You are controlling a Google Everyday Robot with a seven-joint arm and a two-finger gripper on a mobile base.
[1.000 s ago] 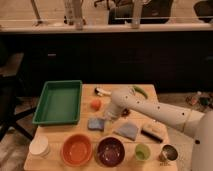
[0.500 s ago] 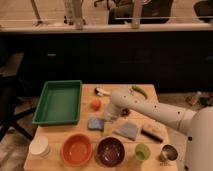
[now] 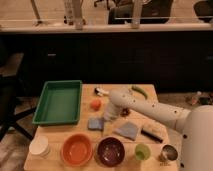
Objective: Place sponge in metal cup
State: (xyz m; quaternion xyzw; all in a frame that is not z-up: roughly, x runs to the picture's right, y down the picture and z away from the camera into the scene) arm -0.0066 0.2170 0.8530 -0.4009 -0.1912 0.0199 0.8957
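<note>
The sponge, a small flat blue-grey pad, lies on the wooden table just left of centre. My gripper hangs at the end of the white arm, right beside the sponge's right edge and low over the table. The metal cup stands upright at the table's front right corner, well apart from the gripper. Nothing shows inside it.
A green tray sits at the left. Along the front stand a white paper cup, an orange bowl, a dark red bowl and a light green cup. A pale blue cloth, a tan brush, an orange ball and a green pepper lie around the arm.
</note>
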